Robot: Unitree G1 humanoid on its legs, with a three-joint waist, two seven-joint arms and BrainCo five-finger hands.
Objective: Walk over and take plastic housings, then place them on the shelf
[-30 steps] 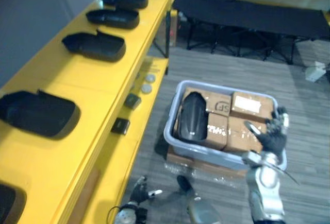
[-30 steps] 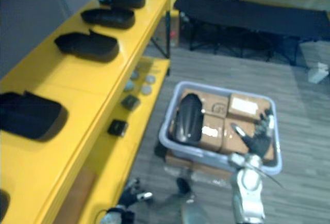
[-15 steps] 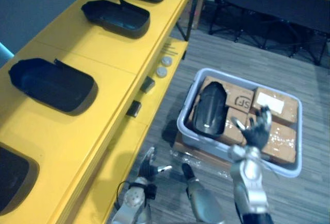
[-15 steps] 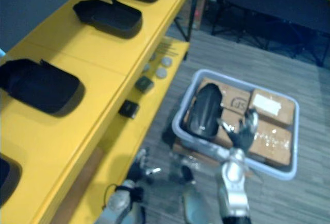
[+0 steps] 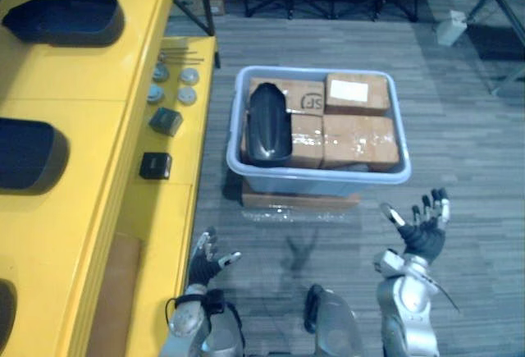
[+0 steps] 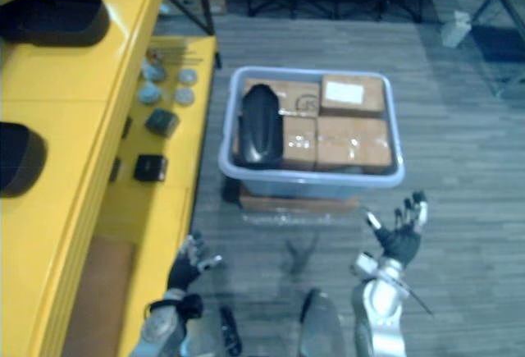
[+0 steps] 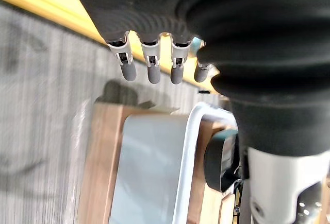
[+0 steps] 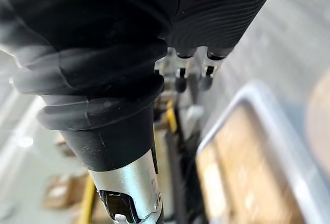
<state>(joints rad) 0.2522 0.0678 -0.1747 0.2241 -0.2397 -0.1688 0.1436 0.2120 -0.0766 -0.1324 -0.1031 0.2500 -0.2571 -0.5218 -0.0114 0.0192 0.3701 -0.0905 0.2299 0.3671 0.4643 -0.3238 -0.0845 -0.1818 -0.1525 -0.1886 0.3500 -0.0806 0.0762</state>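
Partly done: shelved housings point(image 5: 64, 19) along shelf point(image 5: 82, 111); remaining housing point(image 5: 269, 123) lies at bin point(image 5: 320, 183) left edge, untaken. Left hand point(image 5: 203, 263), right hand point(image 5: 422, 238) both spread-fingered, empty, short of bin.

**Both robot hands open, held low before the robot**

The left robot hand point(image 5: 201, 265) shows at the lower left of the head views, raised on the silver-grey left arm point(image 5: 184, 330). Its fingers point(image 7: 153, 72) are loosely spread and its thumb points inward. The right robot hand point(image 5: 420, 238), at the lower right on the right arm point(image 5: 404, 324), has dark-tipped fingers fanned apart, pointing away from the robot, thumb splayed toward the left. In each wrist view the fingers run in a row past the dark ribbed cover point(image 8: 93, 38), open and empty.
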